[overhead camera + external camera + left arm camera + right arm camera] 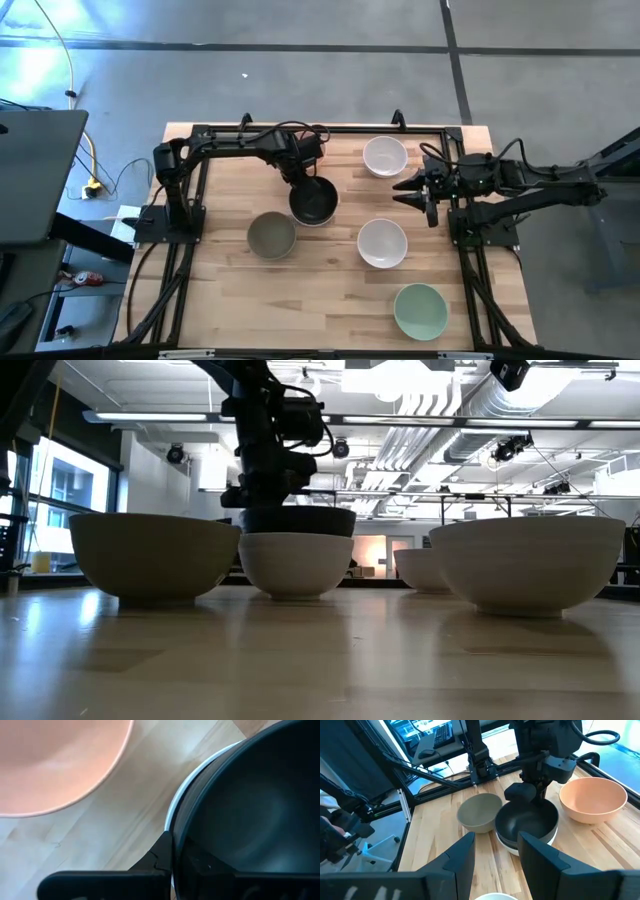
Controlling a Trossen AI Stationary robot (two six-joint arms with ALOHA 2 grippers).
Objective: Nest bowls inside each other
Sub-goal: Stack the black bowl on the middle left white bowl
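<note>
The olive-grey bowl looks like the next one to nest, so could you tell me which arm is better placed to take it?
Probably the left. The left gripper is at the black bowl, which sits in a white bowl, right beside the olive-grey bowl. The right gripper hangs open across the table, farther from it.

Two matte-black jointed arms; looping black cables; angular fingers (465, 855)

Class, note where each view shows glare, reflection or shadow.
High view: bright glare on the floor at top left. Low view: the backlit olive-grey bowl is mirrored in the table's sheen. Left wrist view: soft highlight inside the black bowl.
</note>
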